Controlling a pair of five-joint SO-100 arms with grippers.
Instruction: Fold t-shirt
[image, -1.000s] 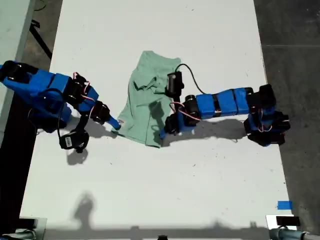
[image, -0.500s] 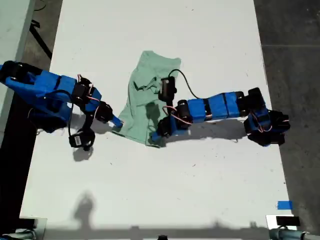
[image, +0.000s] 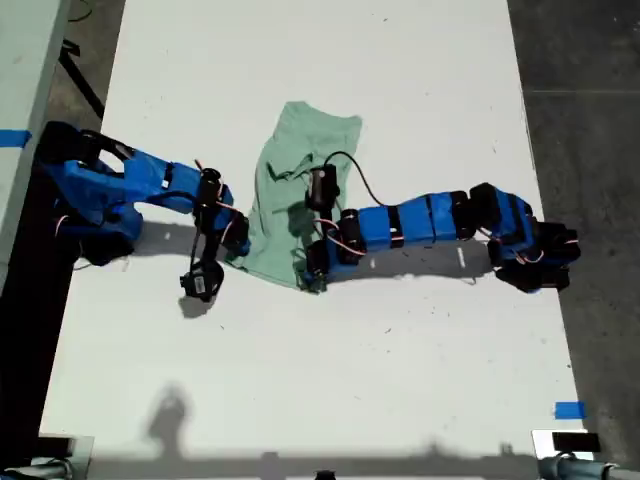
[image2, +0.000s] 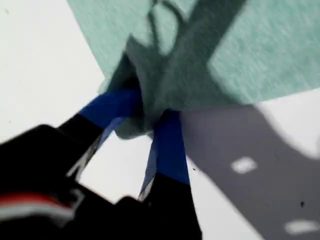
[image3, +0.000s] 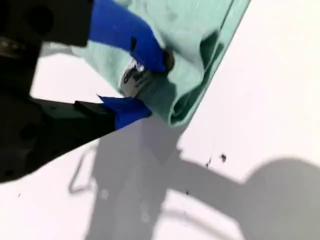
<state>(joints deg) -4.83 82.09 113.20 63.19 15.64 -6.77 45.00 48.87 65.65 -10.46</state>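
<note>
The pale mint-green t-shirt (image: 290, 170) lies rumpled on the white table (image: 350, 380), partly gathered, a little left of the exterior view's middle. My first gripper (image: 238, 243) reaches in from the exterior view's left. It is closing on the shirt's lower left corner, with cloth (image2: 260, 50) bunched between its blue fingers (image2: 167, 145). My second gripper (image: 312, 275) comes from the exterior view's right. It is closing on the folded bottom corner (image3: 190, 30), where a white label (image3: 134, 77) sits between its fingers. Its wrist camera hides part of the shirt's middle.
A strip of blue tape (image: 569, 410) marks the table near the exterior view's lower right corner. Dark floor (image: 590, 60) borders the table on both sides. My first arm's wrist camera (image: 200, 282) hangs low beside the shirt. Arm shadows fall toward the exterior view's bottom.
Both arms have stretched inward. The first arm has extended toward the shirt, its camera swinging toward the exterior view's right. The second gripper has slid toward the exterior view's left, onto the bottom corner.
</note>
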